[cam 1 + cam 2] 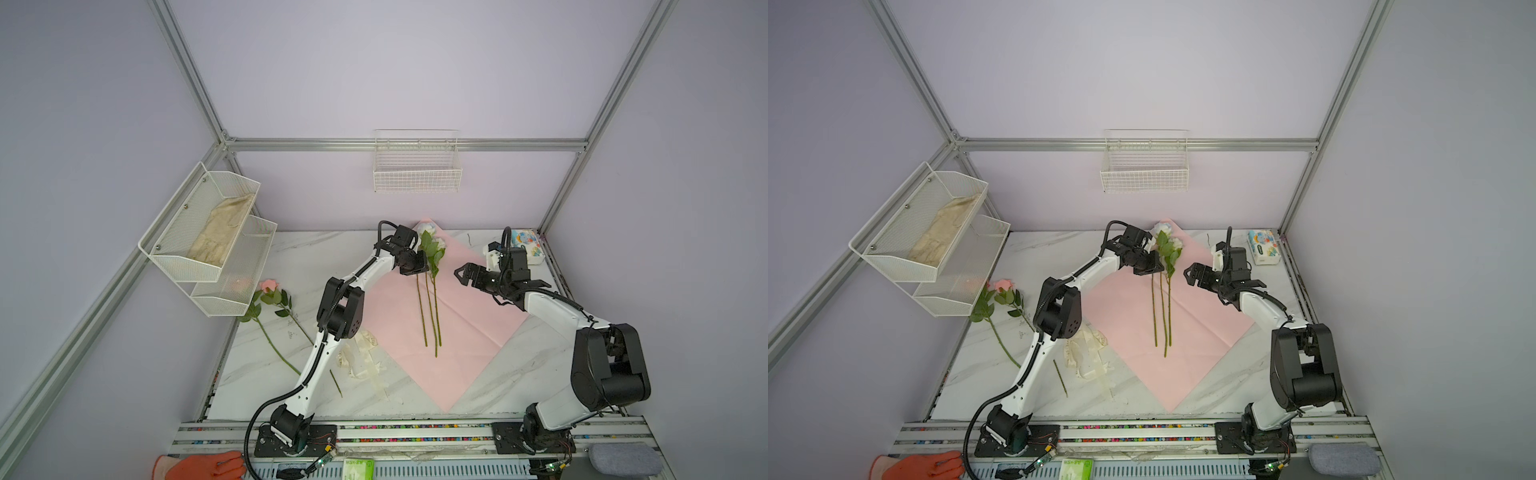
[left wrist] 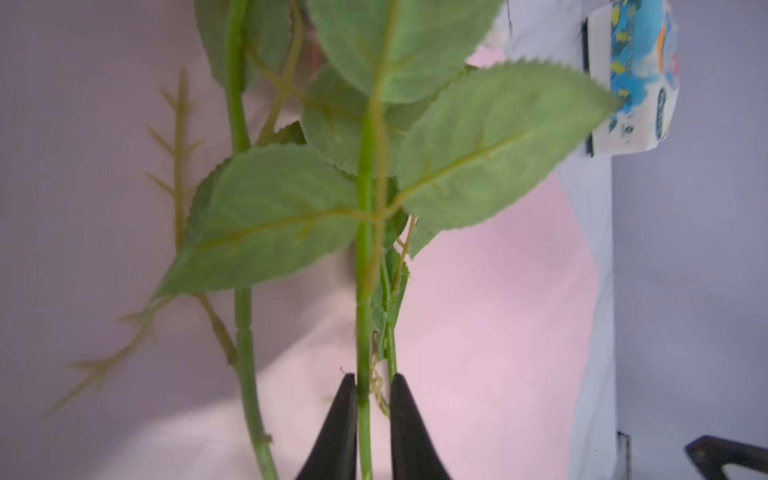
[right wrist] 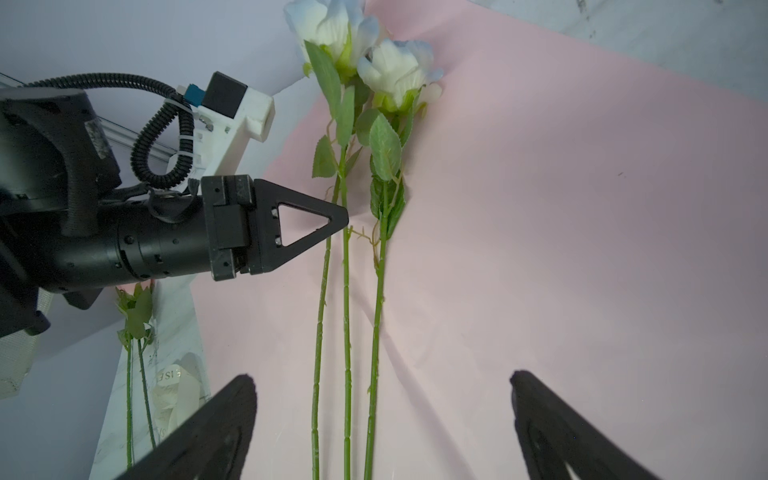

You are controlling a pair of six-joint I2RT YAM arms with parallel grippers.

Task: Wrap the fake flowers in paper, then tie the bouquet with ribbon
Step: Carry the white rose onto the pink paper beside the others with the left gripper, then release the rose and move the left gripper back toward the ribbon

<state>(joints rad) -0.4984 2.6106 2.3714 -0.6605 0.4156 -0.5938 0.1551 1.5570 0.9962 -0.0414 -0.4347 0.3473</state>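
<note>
Clutter sits mostly on the left. The bouquet (image 1: pixel 431 307) lies on pink paper (image 1: pixel 469 328) in the middle of the marble table (image 1: pixel 249 374). Its three long stems lie side by side, with the pale blue-white heads toward the back wall and the cut ends toward the robot.

The left gripper (image 1: pixel 419 268) reaches in from the left, just below the leaves (image 2: pixel 270 216). In the left wrist view its jaws stand slightly apart around one stem. One finger is against the stem and the other is clear of it, so the hold is slack, not clamped. The leaves fill that view and hide the heads.

The right gripper (image 1: pixel 459 277) hovers over the paper to the right of the bouquet, spread wide and empty. Only bare paper lies between it and the stems.

A cream ribbon (image 1: pixel 365 361) lies crumpled just off the paper's left edge, partly under the left arm. Further left is a loose pink rose (image 1: pixel 269 286), and beside it a second stem (image 1: pixel 1060 378) passes beneath that arm.

A tissue pack (image 1: pixel 527 245) stands in the back right corner, partly covered by the right wrist. A wire basket (image 1: pixel 417 178) hangs on the back wall. A two-tier mesh shelf (image 1: pixel 224 299) on the left wall holds a beige cloth (image 1: pixel 222 232) in its upper tier. An orange glove (image 1: pixel 199 466) and a grey pad (image 1: pixel 623 458) rest on the front rail.
</note>
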